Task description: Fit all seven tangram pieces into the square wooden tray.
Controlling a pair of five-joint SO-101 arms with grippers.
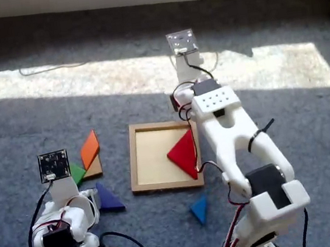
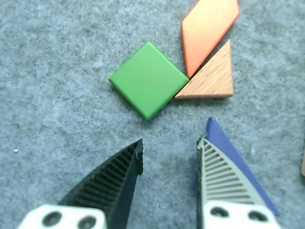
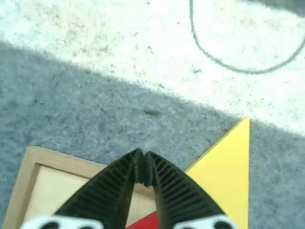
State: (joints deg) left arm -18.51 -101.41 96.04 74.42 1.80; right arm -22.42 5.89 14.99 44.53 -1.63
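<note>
- Left claw point(image 2: 169, 152) is apart and empty, over the carpet point(image 2: 57, 95) just short of the green square point(image 2: 147, 78). The dark blue triangle point(image 2: 217, 131) is beside one finger.
- Right claw point(image 3: 143, 162) is closed w/ nothing in it, above the tray point(image 3: 57, 160) rim. The yellow triangle point(image 3: 226, 176) lies just outside.
- Red triangle point(image 1: 184, 152) sits in the tray, against its right edge.
- Handling — thin, stiff, light, prob. slick faces, so pinch across opposite edges.

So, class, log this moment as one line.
left gripper: open, by green square | right gripper: shut, by tray | red triangle: in tray | loose: orange parallelogram, wooden triangle, yellow triangle, blue triangles
</note>
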